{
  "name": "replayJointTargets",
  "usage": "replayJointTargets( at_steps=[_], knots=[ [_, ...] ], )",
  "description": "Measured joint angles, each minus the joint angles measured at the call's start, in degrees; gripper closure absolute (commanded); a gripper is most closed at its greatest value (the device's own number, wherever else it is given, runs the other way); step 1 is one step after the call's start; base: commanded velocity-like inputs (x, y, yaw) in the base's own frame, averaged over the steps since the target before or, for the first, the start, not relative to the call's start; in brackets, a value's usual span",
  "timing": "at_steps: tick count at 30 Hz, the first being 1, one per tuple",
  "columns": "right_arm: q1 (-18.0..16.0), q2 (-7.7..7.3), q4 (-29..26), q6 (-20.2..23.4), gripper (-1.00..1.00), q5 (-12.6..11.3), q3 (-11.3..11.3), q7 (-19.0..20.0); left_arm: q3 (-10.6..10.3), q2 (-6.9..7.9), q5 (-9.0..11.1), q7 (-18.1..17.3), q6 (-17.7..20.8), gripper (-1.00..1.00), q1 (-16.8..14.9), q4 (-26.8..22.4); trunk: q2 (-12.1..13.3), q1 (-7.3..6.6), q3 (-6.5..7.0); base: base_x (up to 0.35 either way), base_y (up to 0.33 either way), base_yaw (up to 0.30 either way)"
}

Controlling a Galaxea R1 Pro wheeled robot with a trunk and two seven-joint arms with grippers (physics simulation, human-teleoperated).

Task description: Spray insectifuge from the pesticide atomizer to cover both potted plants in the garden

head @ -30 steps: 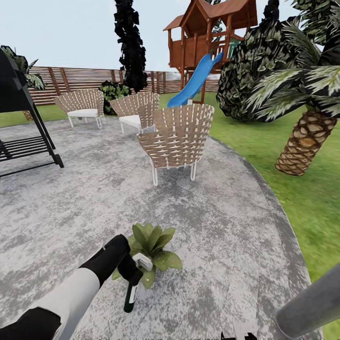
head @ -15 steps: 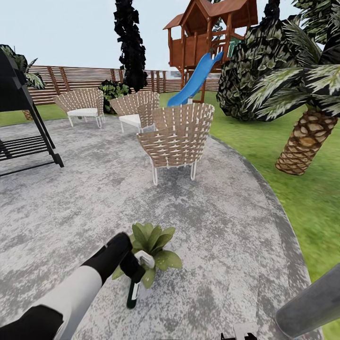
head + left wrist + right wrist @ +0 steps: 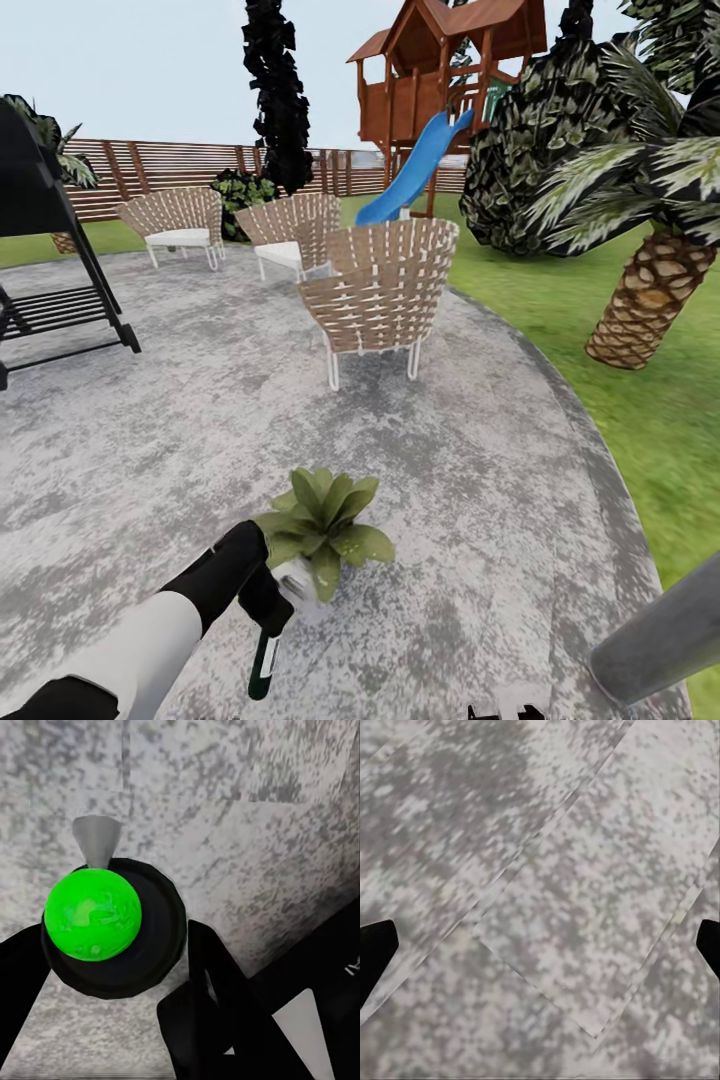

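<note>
Grey mottled paving [image 3: 450, 470] spreads under me, wicker chairs [image 3: 380, 295] and lawn [image 3: 640, 400] beyond. My left jaws [image 3: 268, 600] grip the pesticide atomizer [image 3: 263, 665], its pale head just beside the potted plant [image 3: 322, 515]. My right jaws [image 3: 540, 945] hang wide apart over bare paving.

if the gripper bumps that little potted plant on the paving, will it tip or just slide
The potted plant probably tips rather than slides: its leaves spread wide and its pot is hidden beneath them. It looks light for its size, so a nudge from the left gripper or the pesticide atomizer could shift it. The leaves would likely bend.
</note>
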Motion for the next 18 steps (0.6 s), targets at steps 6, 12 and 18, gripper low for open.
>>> replayJointTargets(
  at_steps=[6,12,18],
  knots=[
    [0.0,-0.03,0.0,0.0,-1.00,0.0,0.0,0.0,-0.1,-0.22,0.1,0.0,0.0,1.00,-0.4,-1.5,0.0,-0.01,0.00,-0.017,0.132,0.000],
    [0.0,-0.08,-0.1,-0.1,-1.00,0.0,0.0,-0.1,-0.1,-0.52,0.0,-0.1,0.5,1.00,-1.2,-5.0,0.0,-0.01,0.00,0.000,0.003,0.000],
    [0.0,-1.27,-0.2,-0.1,-1.00,-0.1,-0.1,-0.2,0.2,1.96,-0.4,-0.2,0.4,1.00,-1.0,-5.0,0.0,-0.01,0.00,0.000,0.000,0.000]
  ],
)
